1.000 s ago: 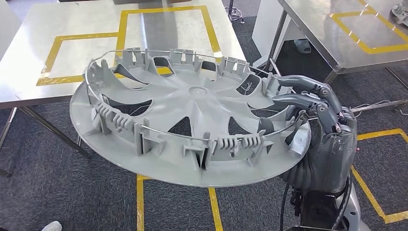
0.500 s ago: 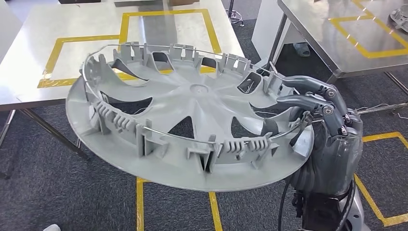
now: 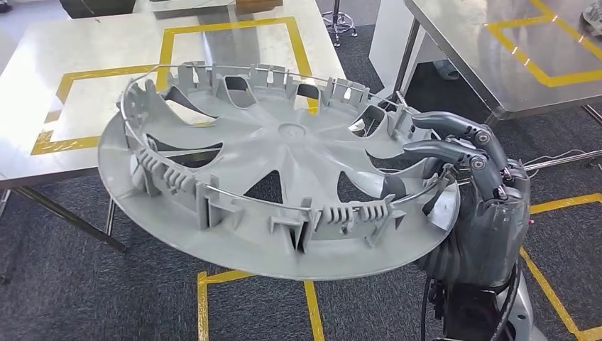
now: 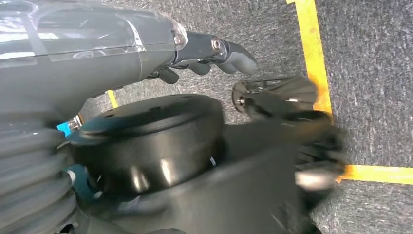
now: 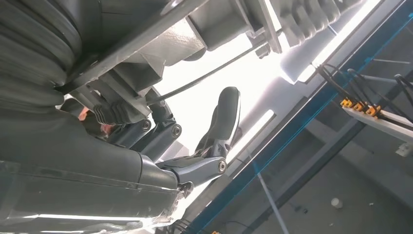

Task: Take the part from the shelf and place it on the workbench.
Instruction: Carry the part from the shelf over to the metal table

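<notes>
The part is a large grey wheel cover, inner side up, with a wire ring and clips round its rim. My right hand grips its right edge, fingers hooked over the rim, and holds it nearly level above the carpet. In the right wrist view the fingers curl over the cover's rim. The steel workbench with a yellow tape rectangle stands just beyond the cover. My left hand hangs over the floor and holds nothing.
A second steel table with yellow tape stands at the right, and a dark gap separates it from the workbench. Yellow floor lines cross the grey carpet. Boxes sit at the workbench's far edge.
The whole view has shifted: the workbench now lies slightly further left and lower in the picture. The cover stays in my right hand's grip, at the same tilt.
</notes>
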You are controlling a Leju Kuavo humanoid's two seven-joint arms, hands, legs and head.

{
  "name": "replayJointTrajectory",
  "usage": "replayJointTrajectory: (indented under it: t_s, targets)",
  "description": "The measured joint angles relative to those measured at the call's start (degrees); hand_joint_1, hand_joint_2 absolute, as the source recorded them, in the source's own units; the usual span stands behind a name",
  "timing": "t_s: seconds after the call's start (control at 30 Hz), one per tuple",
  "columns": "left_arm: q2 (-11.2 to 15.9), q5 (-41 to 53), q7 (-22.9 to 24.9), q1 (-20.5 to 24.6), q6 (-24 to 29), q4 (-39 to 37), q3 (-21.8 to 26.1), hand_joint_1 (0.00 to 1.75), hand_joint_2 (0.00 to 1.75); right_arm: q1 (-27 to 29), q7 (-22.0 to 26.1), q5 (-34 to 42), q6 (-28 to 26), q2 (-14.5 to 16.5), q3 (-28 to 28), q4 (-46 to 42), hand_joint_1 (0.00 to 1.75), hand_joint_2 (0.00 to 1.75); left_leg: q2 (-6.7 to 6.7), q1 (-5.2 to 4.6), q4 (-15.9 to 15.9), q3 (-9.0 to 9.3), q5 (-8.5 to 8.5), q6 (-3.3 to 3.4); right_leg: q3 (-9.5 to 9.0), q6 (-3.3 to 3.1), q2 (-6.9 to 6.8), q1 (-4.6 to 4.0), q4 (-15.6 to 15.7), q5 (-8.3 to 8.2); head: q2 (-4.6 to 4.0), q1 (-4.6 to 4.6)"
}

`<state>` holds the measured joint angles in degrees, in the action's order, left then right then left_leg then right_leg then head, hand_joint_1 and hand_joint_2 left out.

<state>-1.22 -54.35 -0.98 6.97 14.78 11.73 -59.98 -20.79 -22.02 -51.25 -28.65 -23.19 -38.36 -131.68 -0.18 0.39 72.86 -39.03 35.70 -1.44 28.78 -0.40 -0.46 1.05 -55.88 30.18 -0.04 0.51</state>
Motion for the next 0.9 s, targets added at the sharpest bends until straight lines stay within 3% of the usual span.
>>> replayJointTrajectory:
  t_s: [0.03,0.07,0.13,0.17,0.2,0.27,0.33,0.4,0.43,0.5,0.57,0.6,0.63,0.7,0.73,0.77,0.83,0.9]
  targets:
    - [0.0,0.0,0.0,-0.1,0.0,0.0,0.0,0.00,1.75,0.0,0.0,0.0,0.0,0.0,0.0,0.0,1.75,1.75,0.05,0.08,1.3,-2.08,-1.19,-0.08,-1.02,0.09,-0.02,0.05,0.0,0.83,0.00,-0.21]
    - [0.0,0.0,0.0,-0.3,0.0,0.0,0.0,0.00,1.75,0.0,0.0,0.0,0.0,0.0,0.0,0.0,1.75,1.75,0.14,0.13,0.4,-3.16,-3.79,-0.10,-2.24,0.25,-0.02,0.12,0.1,1.78,0.00,-0.43]
    - [0.1,0.0,-0.1,-0.4,0.0,0.0,0.0,0.00,1.75,0.1,0.0,0.0,0.0,0.0,0.0,0.0,1.75,1.75,0.63,0.07,-5.3,-2.98,-10.43,-0.03,-4.86,0.78,0.01,0.32,0.2,3.88,0.00,-0.86]
    - [0.1,0.0,0.0,-0.5,0.0,0.0,0.0,0.00,1.75,0.1,0.0,-0.1,0.0,0.0,0.0,0.0,1.75,1.75,0.99,-0.11,-7.7,-2.42,-12.42,0.08,-5.88,1.19,0.06,0.34,0.3,4.80,-0.01,-1.10]
    - [0.1,0.0,0.0,-0.6,0.0,0.0,0.0,0.00,1.75,0.1,0.0,-0.1,-0.1,0.0,0.0,0.0,1.75,1.75,1.31,-0.29,-9.2,-1.68,-12.65,0.37,-6.63,1.61,0.12,0.33,0.5,5.48,-0.01,-1.30]
    - [0.1,0.0,0.1,-0.6,0.0,0.0,0.0,0.00,1.75,0.0,0.0,-0.2,-0.2,0.0,0.0,0.0,1.75,1.75,1.50,-0.56,-10.5,-0.24,-10.12,1.31,-7.23,2.41,0.19,0.23,0.6,5.87,-0.01,-1.51]
    - [0.1,0.0,0.0,-0.5,0.0,0.0,0.0,0.00,1.75,0.0,0.0,-0.2,-0.2,0.0,0.0,0.0,1.75,1.75,1.20,-0.35,-11.9,1.59,-7.94,2.35,-6.07,3.01,0.18,0.23,-2.4,4.39,0.00,-1.24]
    - [0.2,0.0,0.0,-0.7,0.0,0.0,0.0,0.00,1.75,0.0,0.0,-0.2,-0.2,0.0,0.0,0.2,1.75,1.75,0.95,-0.11,-13.0,3.93,-6.79,2.99,-1.99,3.51,0.20,0.24,-9.4,2.69,-0.01,-0.67]
    - [0.2,0.0,0.0,-0.8,0.0,0.0,0.0,0.00,1.75,0.0,0.0,-0.2,-0.2,0.0,0.0,0.2,1.75,1.75,0.88,-0.09,-13.6,5.21,-6.18,3.17,0.73,3.66,0.21,0.23,-12.9,2.98,-0.01,-0.35]
    - [0.2,0.0,-0.1,-0.9,0.0,0.0,0.0,0.00,1.75,0.0,0.0,-0.2,-0.2,0.0,0.0,0.3,1.75,1.75,0.68,-0.17,-14.7,8.19,-4.78,3.39,5.62,3.64,0.22,0.07,-16.9,6.59,-0.01,0.17]
    - [0.2,0.0,-0.1,-1.1,0.0,0.0,0.0,0.00,1.75,0.1,0.0,-0.2,-0.2,0.0,0.0,0.4,1.75,1.75,0.33,-0.40,-16.0,11.57,-3.27,3.49,8.61,2.99,0.24,-0.34,-16.2,9.73,0.00,0.61]
    - [0.2,0.0,-0.1,-1.1,0.0,0.0,0.0,0.00,1.75,0.1,0.0,-0.2,-0.2,0.0,0.0,0.4,1.75,1.75,0.15,-0.59,-16.6,13.31,-2.51,3.51,9.39,2.34,0.30,-0.70,-14.2,9.10,0.00,0.85]
    - [0.1,0.0,-0.1,-1.1,0.0,0.0,0.0,0.00,1.75,0.2,0.0,-0.2,-0.2,0.0,0.0,0.4,1.75,1.75,0.03,-0.78,-17.3,14.97,-1.73,3.53,9.85,1.38,0.48,-1.24,-11.2,5.93,0.00,1.12]
    - [-0.2,0.0,0.0,-1.2,0.0,0.0,0.0,0.00,1.75,0.4,0.0,-0.1,-0.2,-0.1,0.0,0.4,1.75,1.75,-0.25,-1.09,-18.3,17.69,-0.19,3.30,10.27,-0.71,1.24,-2.50,-5.2,-3.65,-0.01,1.39]
    - [-0.3,0.0,0.1,-1.2,0.0,0.0,0.0,0.00,1.75,0.5,0.0,-0.1,-0.2,-0.1,0.0,0.4,1.75,1.75,-0.41,-1.11,-18.8,18.62,0.59,3.06,10.08,-1.44,1.64,-2.98,-3.3,-6.82,-0.01,1.32]
    - [-0.4,0.0,0.1,-1.1,0.0,0.0,0.0,0.00,1.75,0.6,0.0,-0.1,-0.2,-0.1,0.0,0.4,1.75,1.75,-0.60,-1.11,-18.9,19.36,0.97,2.80,9.72,-1.87,1.91,-3.24,-2.5,-7.80,-0.01,1.19]
    - [-0.5,0.0,0.1,-0.6,0.0,0.0,0.0,0.00,1.75,0.5,0.0,0.0,-0.2,-0.2,0.0,0.1,1.75,1.75,-0.76,-1.05,-17.0,19.35,0.16,2.20,7.96,-2.23,1.85,-3.10,-1.5,-6.25,0.00,1.24]
    - [-0.5,0.1,0.0,-0.1,0.1,0.0,0.0,0.00,1.75,0.4,0.0,0.0,-0.2,-0.3,0.0,0.0,1.75,1.75,-0.62,-0.99,-10.9,16.24,-1.45,1.44,5.62,-2.36,1.52,-2.54,0.0,-5.36,0.00,1.38]
